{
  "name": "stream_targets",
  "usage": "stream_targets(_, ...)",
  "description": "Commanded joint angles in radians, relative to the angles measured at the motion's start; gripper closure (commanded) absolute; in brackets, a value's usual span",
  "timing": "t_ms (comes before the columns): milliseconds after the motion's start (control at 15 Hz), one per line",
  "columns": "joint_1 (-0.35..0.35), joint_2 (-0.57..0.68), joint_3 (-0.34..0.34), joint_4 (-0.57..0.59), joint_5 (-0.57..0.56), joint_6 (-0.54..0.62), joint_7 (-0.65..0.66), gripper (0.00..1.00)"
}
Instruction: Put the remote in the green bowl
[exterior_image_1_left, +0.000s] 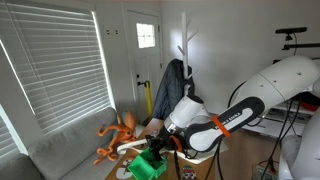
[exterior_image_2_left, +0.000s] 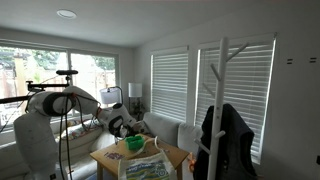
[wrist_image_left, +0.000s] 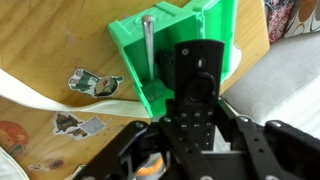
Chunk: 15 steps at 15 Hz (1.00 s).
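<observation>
In the wrist view my gripper (wrist_image_left: 192, 128) is shut on the remote (wrist_image_left: 195, 85), a slim black oblong with a round pad and buttons, its far end pointing away from me. The remote's far end hangs over the near rim of the green bowl (wrist_image_left: 170, 45), which has an angular rim and holds a grey metal utensil (wrist_image_left: 148, 40). In both exterior views the bowl (exterior_image_1_left: 150, 166) (exterior_image_2_left: 135, 145) sits on the wooden table with my gripper (exterior_image_1_left: 170, 141) just above and beside it.
An orange octopus toy (exterior_image_1_left: 120, 135) sits on the couch. Stickers (wrist_image_left: 95, 82) and a white strip (wrist_image_left: 60, 100) lie on the wooden table (wrist_image_left: 60, 40). A grey couch (exterior_image_1_left: 60, 150) and a white coat stand with a dark jacket (exterior_image_2_left: 228, 135) are nearby.
</observation>
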<state>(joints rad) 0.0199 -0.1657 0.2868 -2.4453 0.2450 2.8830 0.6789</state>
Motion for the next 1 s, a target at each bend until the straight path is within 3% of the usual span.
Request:
stream_targets(0,-0.047,0.041,0.03,0.039,-0.117,-0.026,0.084,0.82)
stream_targets(400,-0.039,0.063,0.03,0.039,-0.154,-0.036,0.104,0.82)
stream_targets(467,-0.043,0.059,0.032,0.035,-0.166,-0.036,0.112,0.61)
stream_targets(533,-0.046,0.056,0.033,0.033,-0.176,-0.036,0.12,0.32)
stream_targets(667,-0.041,0.049,0.03,0.032,-0.168,-0.038,0.117,0.27)
stream_targets(867,-0.016,-0.003,0.019,0.018,-0.096,-0.031,0.072,0.04)
stream_targets(933,0.044,-0.027,-0.03,0.013,-0.044,-0.034,0.037,0.01)
